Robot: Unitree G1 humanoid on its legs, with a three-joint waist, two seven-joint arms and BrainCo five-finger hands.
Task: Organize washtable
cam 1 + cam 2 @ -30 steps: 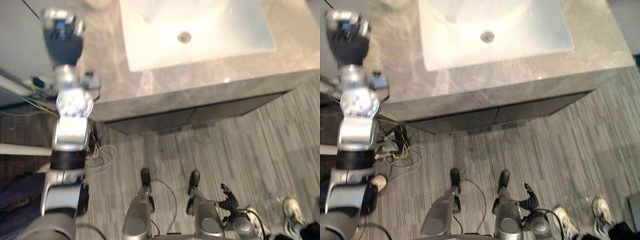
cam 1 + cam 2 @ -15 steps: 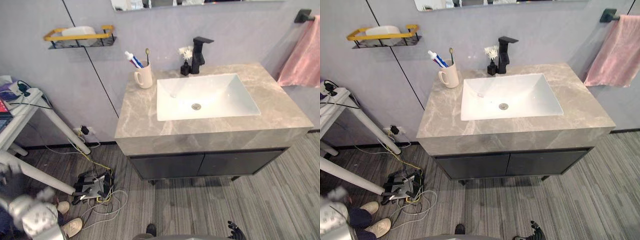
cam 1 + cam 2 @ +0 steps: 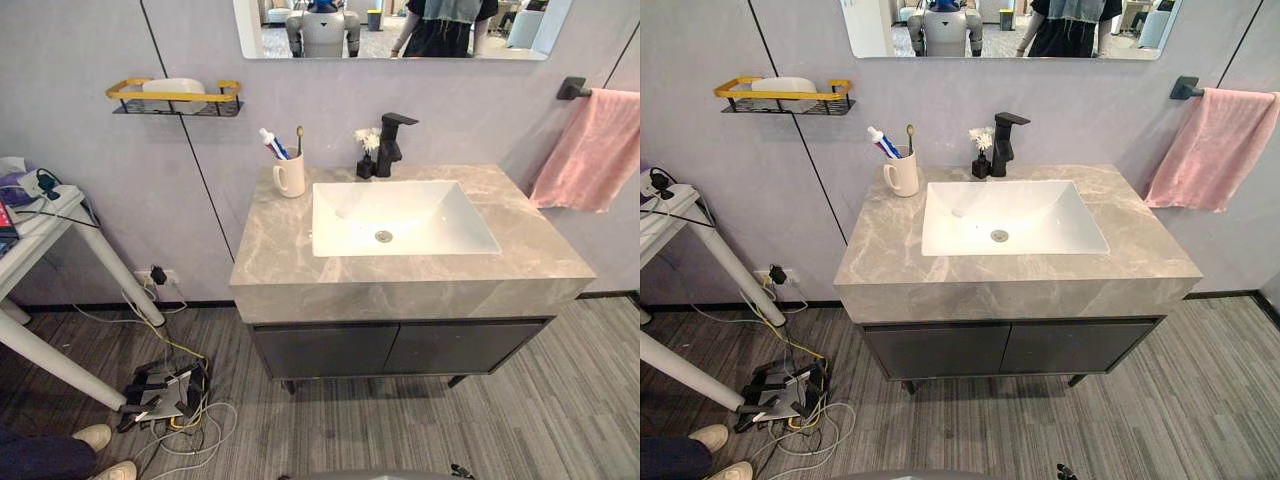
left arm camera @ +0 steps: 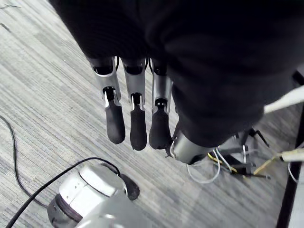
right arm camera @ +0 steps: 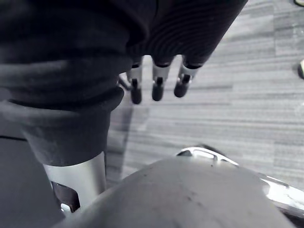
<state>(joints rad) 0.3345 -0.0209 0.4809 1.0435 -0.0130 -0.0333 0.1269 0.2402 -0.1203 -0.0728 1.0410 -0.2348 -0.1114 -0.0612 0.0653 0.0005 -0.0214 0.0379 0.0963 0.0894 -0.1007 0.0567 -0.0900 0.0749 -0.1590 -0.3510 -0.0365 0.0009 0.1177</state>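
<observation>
**Left robot hand** and **right robot hand**: both released, fingers straight, hanging over the grey striped floor and grasping nothing.

Well ahead of both hands stands the table (a grey veined stone top over dark cabinet doors). A white rectangular basin is sunk in its middle.

Farther back, toward the left robot hand's side, a cream cup holds a toothbrush and a toothpaste tube. Behind the basin a black faucet rises, with a small dark vase of white flowers just beside it.

On the wall beyond are a yellow-railed shelf, a pink towel on the right robot hand's side, and a mirror.
</observation>
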